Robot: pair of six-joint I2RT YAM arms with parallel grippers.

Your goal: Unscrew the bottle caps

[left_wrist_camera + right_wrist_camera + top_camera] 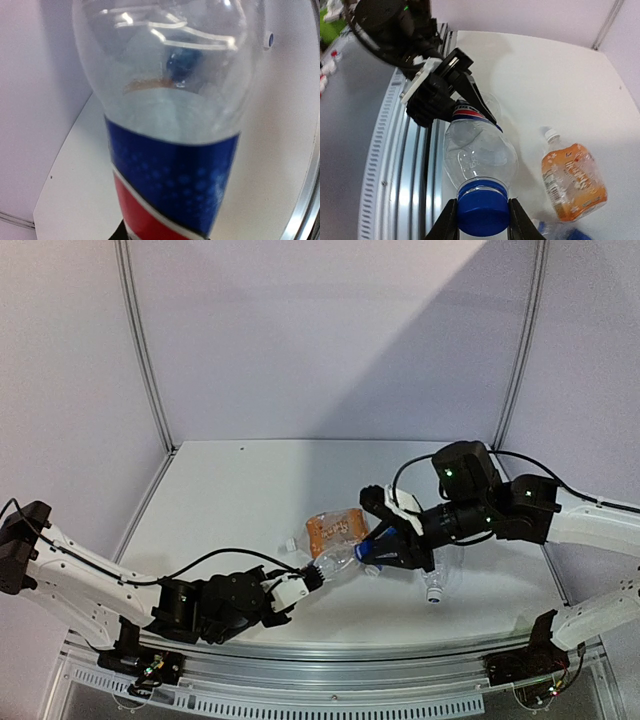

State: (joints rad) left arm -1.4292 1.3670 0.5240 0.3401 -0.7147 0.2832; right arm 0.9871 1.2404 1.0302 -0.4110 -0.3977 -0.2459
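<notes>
Far left: left gripper (303, 583), black fingers pinched tight on the labelled base end of the Pepsi bottle (338, 562). Stretched at a slant between both arms above the matte white table (220, 510); clear thin plastic, glossy blue-and-red wrap, rounded dome shoulder. Just behind it, flat on its side, squat orange bottle (337, 530), soft-edged and printed, topped with 1 small white cap (551, 134). At the Pepsi neck, 1 round blue cap (483, 209), squeezed by the right gripper (483, 222), 1 finger per side, both touching. Farther right, 1 clear bottle (437, 585) lying down.
</notes>
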